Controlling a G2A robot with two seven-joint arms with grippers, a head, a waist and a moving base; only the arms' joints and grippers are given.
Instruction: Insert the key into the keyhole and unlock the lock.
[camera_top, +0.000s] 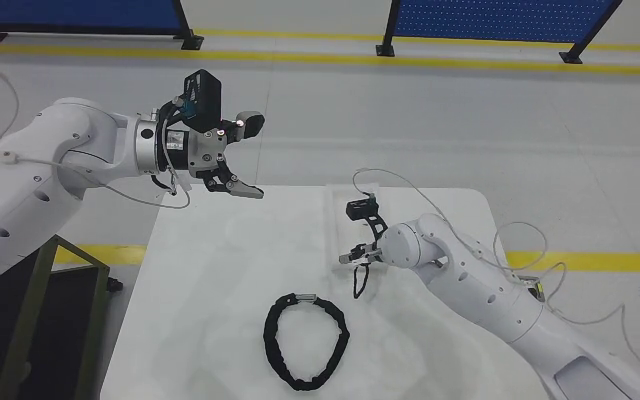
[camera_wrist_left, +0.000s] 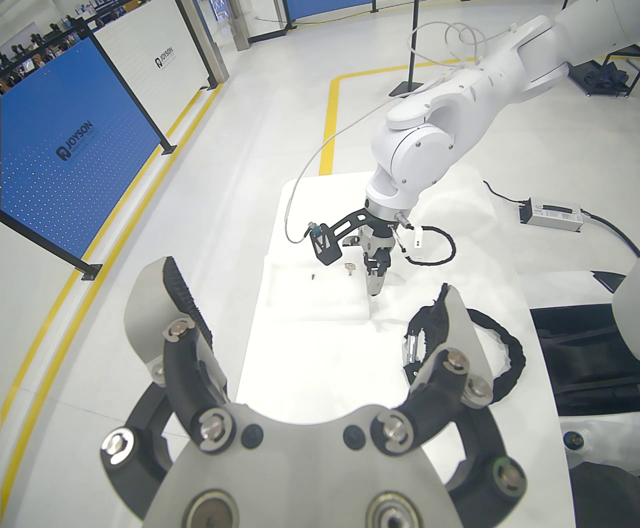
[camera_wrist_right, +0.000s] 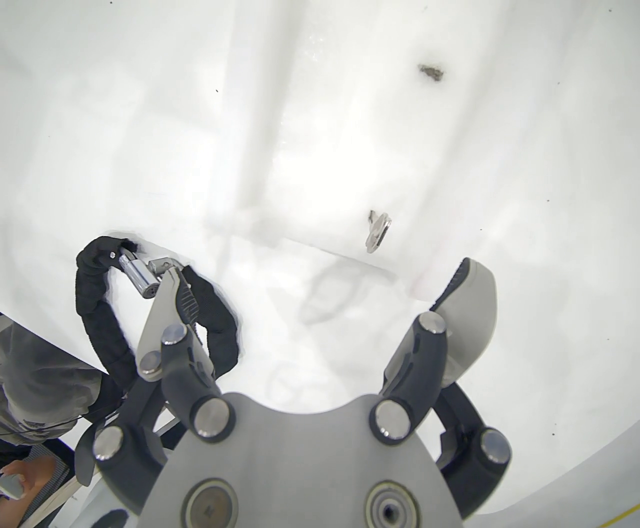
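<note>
The key (camera_wrist_left: 350, 269) lies on the pad (camera_wrist_left: 310, 300), behind the lock (camera_wrist_right: 97, 315).

Logo lettering on blue panel (camera_wrist_left: 60, 175), same on white panel (camera_wrist_left: 150, 45), small unreadable label on grey box (camera_wrist_left: 552, 214)

The setting is a robotics lab or test hall. Indicators: blue perforated partition panels (camera_wrist_left: 50, 150) on black feet (camera_wrist_left: 91, 270), yellow lane tape (camera_wrist_left: 327, 125) on a pale floor (camera_wrist_left: 240, 100), and a single white surface (camera_top: 210, 300).

blue panels (camera_top: 490, 18), yellow-lined pale floor (camera_top: 300, 110)
</note>
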